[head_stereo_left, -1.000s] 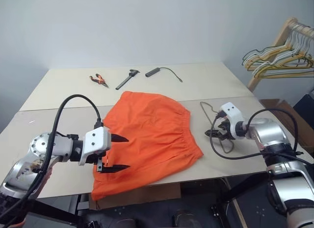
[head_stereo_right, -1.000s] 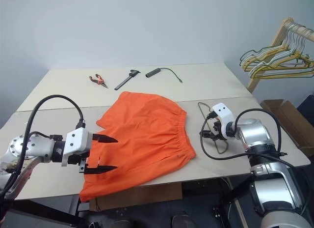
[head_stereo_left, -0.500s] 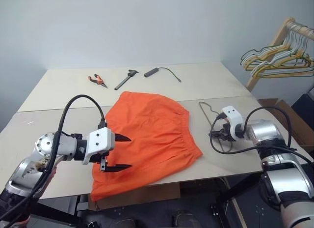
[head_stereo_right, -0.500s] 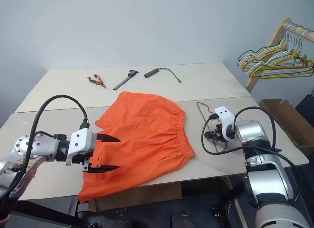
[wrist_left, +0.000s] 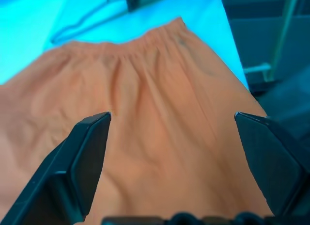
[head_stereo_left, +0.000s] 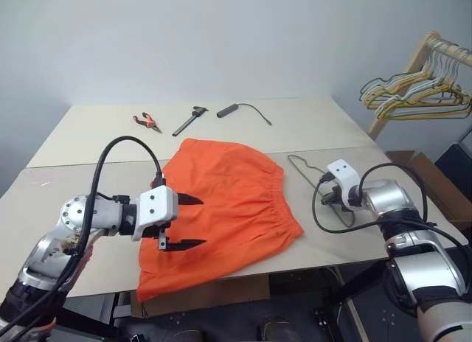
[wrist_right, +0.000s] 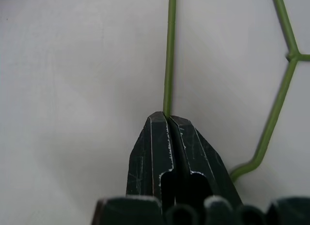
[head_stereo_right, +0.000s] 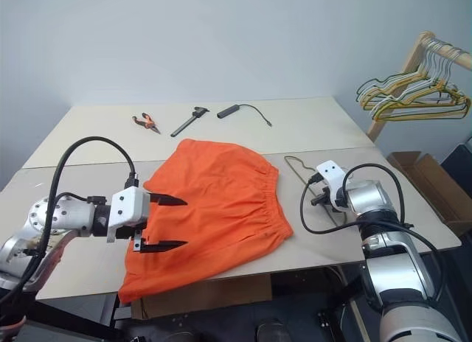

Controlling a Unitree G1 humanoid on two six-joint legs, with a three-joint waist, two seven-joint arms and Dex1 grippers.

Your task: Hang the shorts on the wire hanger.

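- Since the shorts (head_stereo_left: 225,209) are what everything turns on: they're lying flat on the near table (head_stereo_left: 66,209), roughly centred, with one leg hem drooping over the front edge and the gathered waistband facing the robot's right.
- That waistband edge runs front to back, and the wire hanger (head_stereo_left: 318,186) sits just beyond it on the right, flat on the table, near the shorts but not touching them.
- So the shorts lie to the left of the hanger, and the hanger would have to travel left, toward the waistband, to get threaded in.
- Right gripper (wrist_right: 168,119) is pinched closed on one straight run of the hanger wire; in its wrist view the green wire comes straight out from between the tips. Can't honestly say if the wire is lifted off the table yet, too hard to read.
- Left gripper (head_stereo_left: 192,222) is spread wide and holding nothing, hovering above the left part of the shorts with its fingers pointing toward the waistband.
- My guess at the split: right arm is clearly nearer the hanger and has it, while the left is the one placed to grab fabric.
- Further out: pliers (head_stereo_left: 148,120), a dark hand tool (head_stereo_left: 190,119) and a corded black tool (head_stereo_left: 230,108) on the far table, well away.
- Way off to the right, a wooden rack (head_stereo_left: 413,69) with a bunch of spare hangers (head_stereo_left: 413,97).
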